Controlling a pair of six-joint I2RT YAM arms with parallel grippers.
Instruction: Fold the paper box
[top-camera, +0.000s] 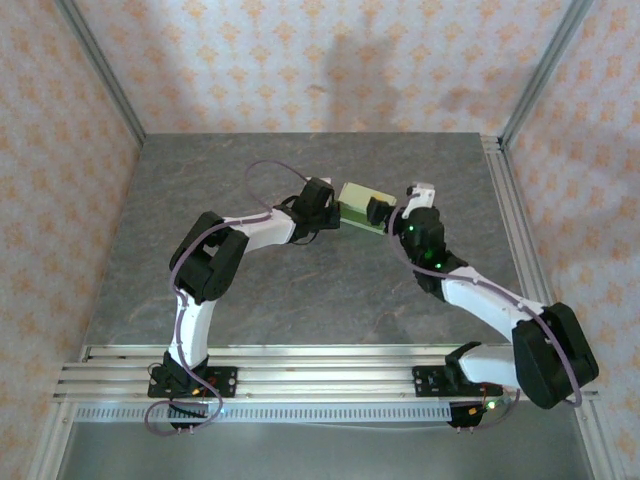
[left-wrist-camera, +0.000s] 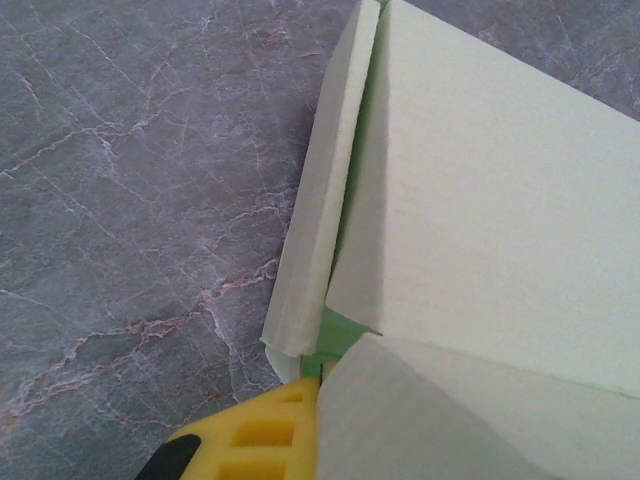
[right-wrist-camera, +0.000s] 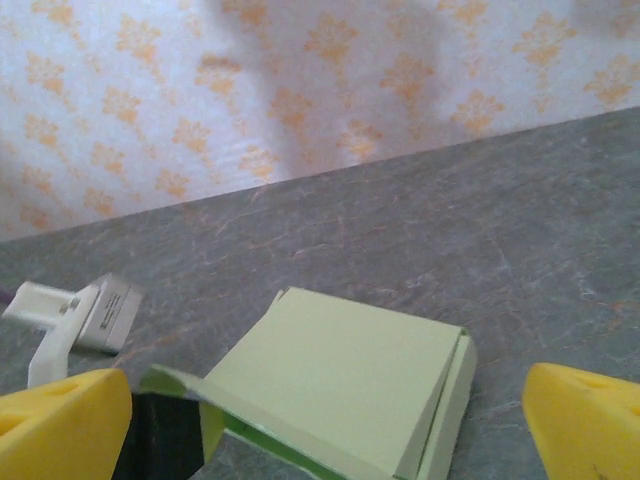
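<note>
Two grippers flank the paper box (top-camera: 357, 206): left gripper (top-camera: 328, 213) pinches its nine-o'clock edge (a flap, we judge); right gripper (right-wrist-camera: 322, 425) gapes, touching nothing, above three o'clock.

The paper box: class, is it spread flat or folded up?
Folded up: the paper box has a raised top over side walls; a narrow flap stands loose.
</note>
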